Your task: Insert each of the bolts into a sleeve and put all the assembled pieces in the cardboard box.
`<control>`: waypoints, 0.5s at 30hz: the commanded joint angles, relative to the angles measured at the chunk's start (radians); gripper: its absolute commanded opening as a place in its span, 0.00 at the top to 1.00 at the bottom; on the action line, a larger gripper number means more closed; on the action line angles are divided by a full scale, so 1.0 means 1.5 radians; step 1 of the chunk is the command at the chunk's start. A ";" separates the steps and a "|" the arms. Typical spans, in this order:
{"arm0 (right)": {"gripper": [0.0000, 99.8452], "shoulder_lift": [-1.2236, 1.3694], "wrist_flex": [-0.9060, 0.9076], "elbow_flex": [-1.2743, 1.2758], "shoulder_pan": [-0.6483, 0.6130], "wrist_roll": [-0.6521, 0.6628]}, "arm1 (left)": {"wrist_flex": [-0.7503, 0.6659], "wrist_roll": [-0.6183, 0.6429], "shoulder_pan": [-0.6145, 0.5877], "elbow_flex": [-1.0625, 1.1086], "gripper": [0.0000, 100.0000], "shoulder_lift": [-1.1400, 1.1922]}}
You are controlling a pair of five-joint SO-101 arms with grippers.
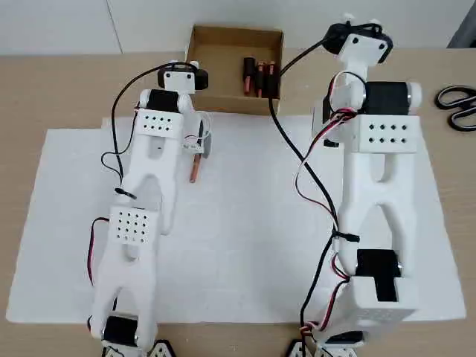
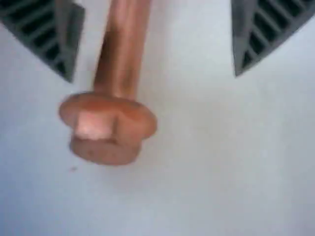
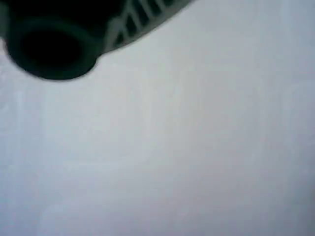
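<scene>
Left gripper (image 2: 153, 73): wide open, ribbed grey fingers (image 2: 49, 34) spread to either side of the bolt (image 2: 108, 125), touching it on neither side. Bolt: copper-coloured, smooth round shaft, flanged hexagonal head; lying flat on the white foam mat (image 1: 245, 245), shaft running in between the fingers, head out past their tips. Right gripper (image 3: 83, 29): closed on a black sleeve (image 3: 49, 49), one ribbed grey finger against its side, the sleeve's round hollow end projecting past that finger, carried above bare mat. High view supplies placement: bolt near the mat's far edge, just short of the cardboard box (image 1: 219, 74), under the left arm's wrist; right arm stretched up the mat's right side, its claw tucked beneath the wrist housing. Left wrist view supplies what the arm covers from above: the head's shape and the clear gap at each finger. Right wrist view supplies the sleeve's open bore. Cardboard box: open-topped, brown, on the table (image 1: 44, 89) at the mat's far edge; assembled pieces (image 1: 260, 76), dark sleeves with copper ends, clustered in its right half. Scissors (image 1: 457, 106): on the table at far right, off the mat.
</scene>
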 commanded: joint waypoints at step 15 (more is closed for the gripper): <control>0.99 -0.007 -0.008 -0.002 0.001 0.001 | -0.006 -0.003 0.071 -0.029 0.85 0.006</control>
